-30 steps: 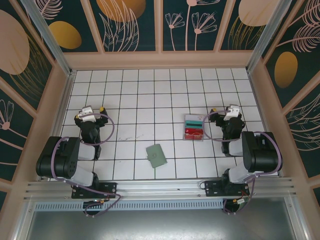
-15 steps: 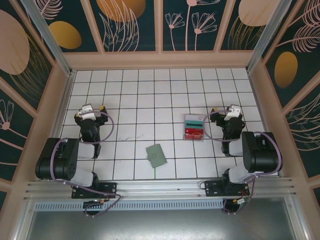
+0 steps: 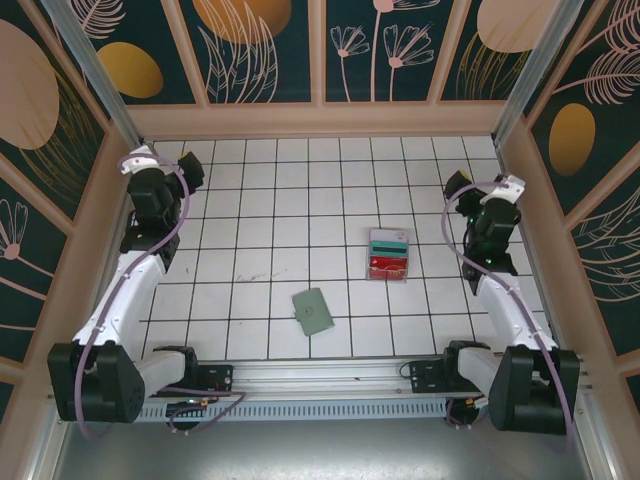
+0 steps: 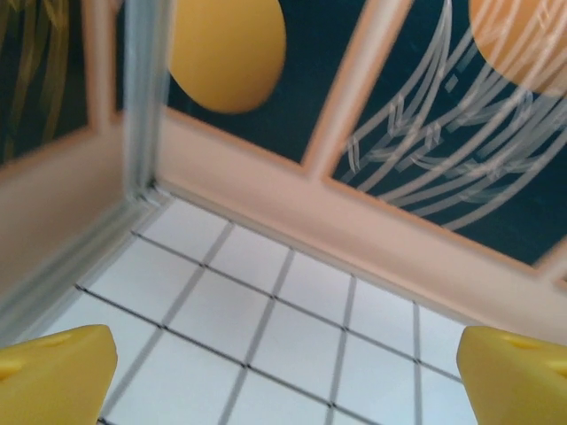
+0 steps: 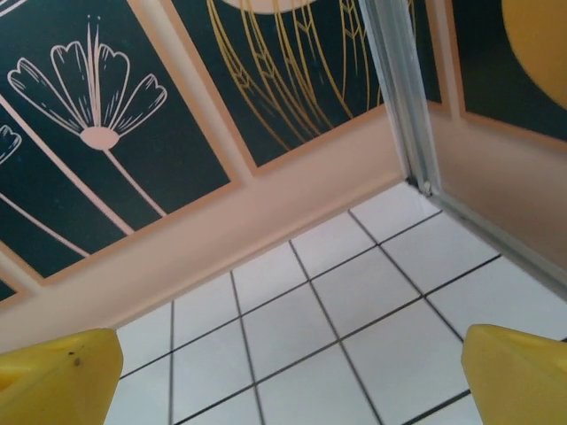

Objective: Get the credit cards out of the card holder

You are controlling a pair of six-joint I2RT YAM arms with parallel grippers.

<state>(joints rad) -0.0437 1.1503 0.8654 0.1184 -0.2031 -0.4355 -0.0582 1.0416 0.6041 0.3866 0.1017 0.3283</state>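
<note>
A sage grey-green flat rectangle lies slightly turned on the tiles near the front middle, looking folded shut. About one tile further back and to the right lies the card holder with the credit cards (image 3: 388, 254), teal and red, still in it. My left gripper (image 3: 160, 172) is raised at the far left, well away from both. My right gripper (image 3: 482, 200) is raised at the right, further back than the cards and about two tiles from them. In the wrist views the left gripper (image 4: 283, 390) and the right gripper (image 5: 288, 381) stand open, yellow fingertips (image 4: 55, 370) (image 5: 58, 375) wide apart over bare tiles.
The white tiled floor (image 3: 300, 200) is boxed in by peach walls with dark floral panels. An aluminium post (image 4: 142, 97) marks the back left corner and another post (image 5: 399, 88) the back right one. A metal rail (image 3: 320, 375) runs along the front edge.
Both arms have unfolded from their low resting pose and lifted toward the far corners. The card holder and the cards in it have not moved.
</note>
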